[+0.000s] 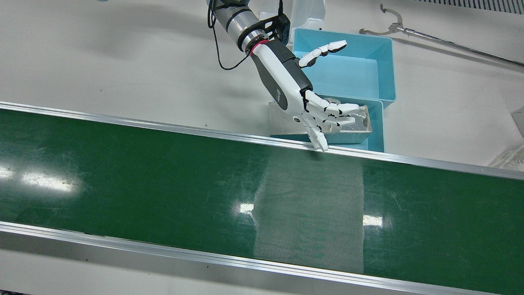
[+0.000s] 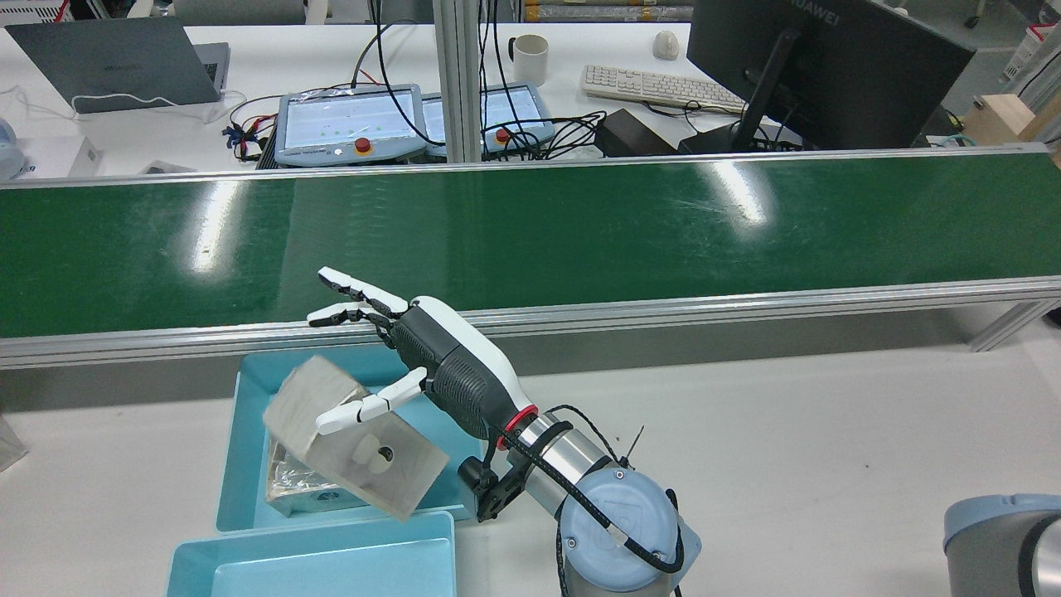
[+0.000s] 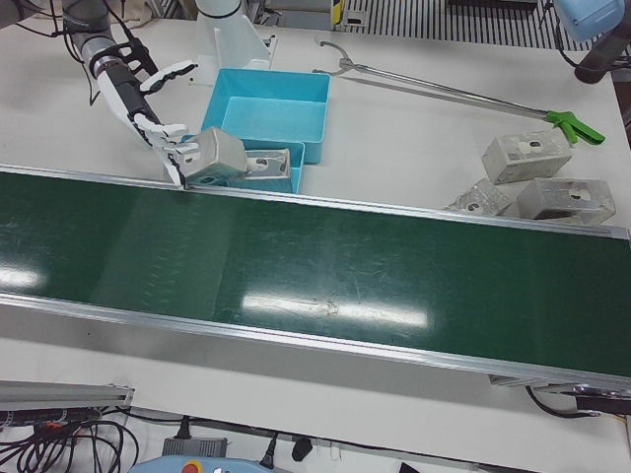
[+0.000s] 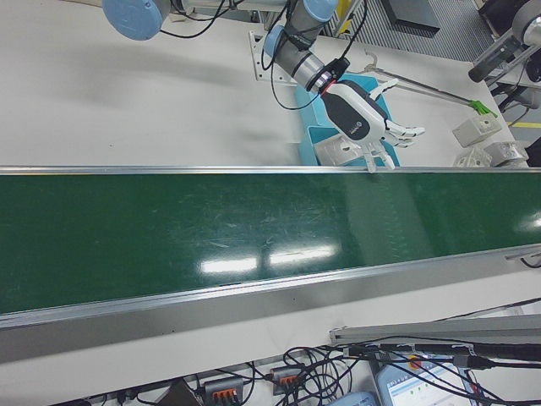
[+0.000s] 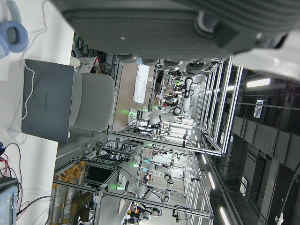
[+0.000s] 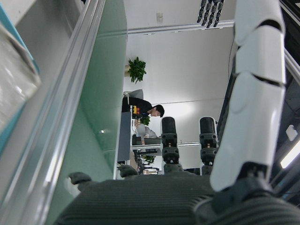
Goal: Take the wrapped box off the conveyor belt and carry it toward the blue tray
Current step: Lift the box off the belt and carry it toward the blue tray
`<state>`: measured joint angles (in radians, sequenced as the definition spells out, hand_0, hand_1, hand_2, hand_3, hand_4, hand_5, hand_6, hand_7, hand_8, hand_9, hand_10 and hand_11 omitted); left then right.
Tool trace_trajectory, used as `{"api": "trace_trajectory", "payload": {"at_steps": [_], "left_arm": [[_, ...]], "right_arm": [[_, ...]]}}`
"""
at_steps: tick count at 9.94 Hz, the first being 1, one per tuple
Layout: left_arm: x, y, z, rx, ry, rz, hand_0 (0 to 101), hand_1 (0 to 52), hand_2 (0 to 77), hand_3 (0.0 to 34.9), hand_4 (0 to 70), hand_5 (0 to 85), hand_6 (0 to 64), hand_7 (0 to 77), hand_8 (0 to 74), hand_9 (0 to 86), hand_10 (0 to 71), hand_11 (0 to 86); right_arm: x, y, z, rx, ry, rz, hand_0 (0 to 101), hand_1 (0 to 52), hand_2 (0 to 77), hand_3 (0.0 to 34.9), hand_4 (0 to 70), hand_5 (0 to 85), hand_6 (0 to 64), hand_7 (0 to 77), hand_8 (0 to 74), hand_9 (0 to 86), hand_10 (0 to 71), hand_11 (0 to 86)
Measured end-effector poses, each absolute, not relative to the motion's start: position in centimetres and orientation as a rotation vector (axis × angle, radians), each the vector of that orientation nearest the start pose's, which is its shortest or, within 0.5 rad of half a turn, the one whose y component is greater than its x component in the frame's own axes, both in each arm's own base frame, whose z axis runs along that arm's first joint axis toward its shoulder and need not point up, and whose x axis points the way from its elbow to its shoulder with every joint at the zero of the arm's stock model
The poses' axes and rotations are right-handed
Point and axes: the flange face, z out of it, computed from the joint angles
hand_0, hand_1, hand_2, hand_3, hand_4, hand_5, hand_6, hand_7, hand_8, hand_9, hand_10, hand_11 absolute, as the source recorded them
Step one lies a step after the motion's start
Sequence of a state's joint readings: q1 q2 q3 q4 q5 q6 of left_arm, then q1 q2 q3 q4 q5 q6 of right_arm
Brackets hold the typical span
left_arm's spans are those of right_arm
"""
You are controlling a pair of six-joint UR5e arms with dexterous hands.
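Since the wrapped box (image 2: pixel 352 444) is off the green conveyor belt (image 2: pixel 580 224) and tilts over the near-left blue tray (image 2: pixel 234 464), leaning on another wrapped pack in it, the carry looks nearly done. The right hand (image 2: pixel 431 373) has its fingers (image 2: pixel 356 290) stretched straight and apart over the belt's aluminium rail (image 2: pixel 704 313); the thumb is up in the air, clear of the box, so nothing is gripped. The next move likely calls for lifting clear without dragging the box. It is a blocky shape in cloudy, crinkled film; the tray is smooth, rigid plastic. I cannot tell the left hand's finger state.
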<state>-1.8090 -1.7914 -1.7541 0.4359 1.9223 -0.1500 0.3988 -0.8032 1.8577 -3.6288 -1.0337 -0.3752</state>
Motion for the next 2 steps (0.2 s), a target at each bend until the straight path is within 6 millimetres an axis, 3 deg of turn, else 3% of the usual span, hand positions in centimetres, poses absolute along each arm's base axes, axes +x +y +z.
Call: {"api": "trace_trajectory", "payload": {"at_steps": [1, 2], "left_arm": [[-22.5, -50.5, 52.6, -0.303, 2.191, -2.279, 0, 0.0, 0.5, 0.0, 0.0, 1.1, 0.0, 0.5, 0.5, 0.0, 0.5, 0.5], [-22.5, -50.5, 52.6, -0.303, 2.191, -2.279, 0, 0.0, 1.1, 0.0, 0.0, 1.1, 0.0, 0.5, 0.5, 0.0, 0.5, 0.0]], "right_arm": [[-46.7, -42.6, 16.8, 0.718, 2.896, -1.709, 46, 11.5, 13.1, 31.3, 11.5, 22.9, 3.3, 24.5, 0.0, 3.8, 0.0, 1.1], [-42.6, -44.9, 18.0, 0.675, 2.884, -1.703, 46, 12.0, 11.4, 30.7, 11.5, 24.0, 3.3, 26.7, 0.0, 3.3, 0.0, 0.5]]}}
